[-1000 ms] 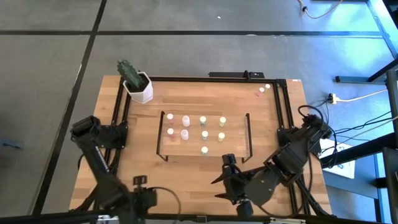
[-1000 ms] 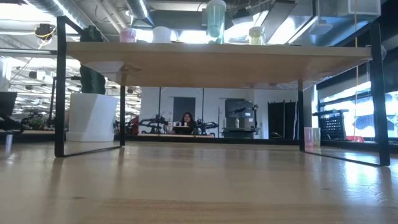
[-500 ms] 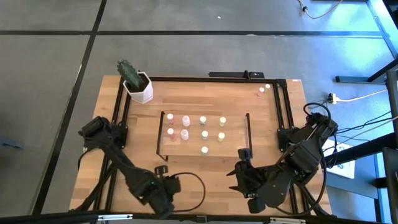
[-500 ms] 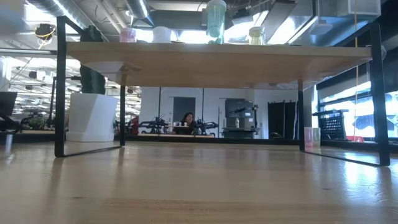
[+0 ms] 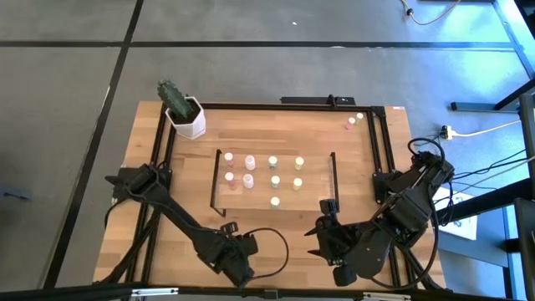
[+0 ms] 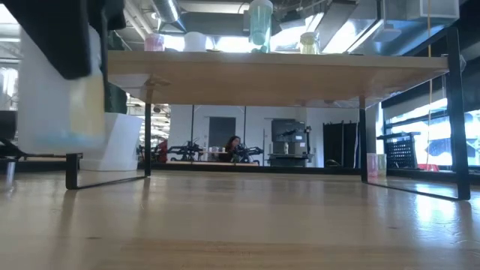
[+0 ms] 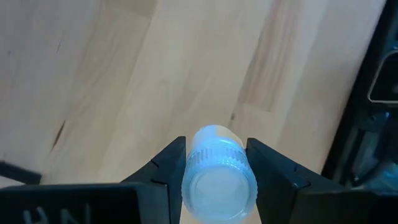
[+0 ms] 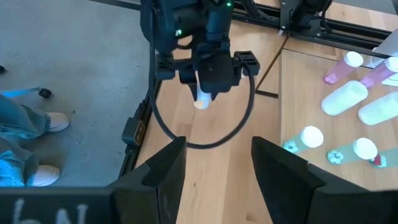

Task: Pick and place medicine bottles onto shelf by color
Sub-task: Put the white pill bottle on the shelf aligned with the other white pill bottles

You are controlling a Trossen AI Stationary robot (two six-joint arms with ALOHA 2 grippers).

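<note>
1. The shelf [image 5: 276, 206] sits in the middle of the high view on the wooden desk [image 5: 267, 134], its black end frames at left and right.
2. On the shelf stand nine medicine bottles [image 5: 273, 181]. They form four columns: pink ones at the left, pale ones in the centre, yellow ones at the right.
3. From the low view, four of these bottles show along the top edge of the frame, standing upright on the board [image 6: 262, 64].
4. Two more small bottles [image 5: 354, 120] sit on the desk near the upper right corner of the high view, well apart from the shelf.
5. The white hexagonal pot [image 5: 190, 122] holds a green cactus [image 5: 174, 96]. It stands near the upper left corner of the desk, outside the shelf's left frame.
6. The left gripper [image 5: 230, 237] is at the lower centre-left of the high view, just below the shelf. Its fingers [image 7: 163, 171] are clamped around a pale bottle with a ribbed cap [image 7: 217, 177], held above bare desk wood.
7. The right wrist view shows the same pale bottle [image 8: 203, 99] pinched in the left gripper at the upper centre of the frame.
8. The right gripper [image 5: 319, 236] waits at the lower right of the high view, beside the shelf's right frame. Its fingers [image 8: 163, 171] stand apart with nothing between them.
</note>
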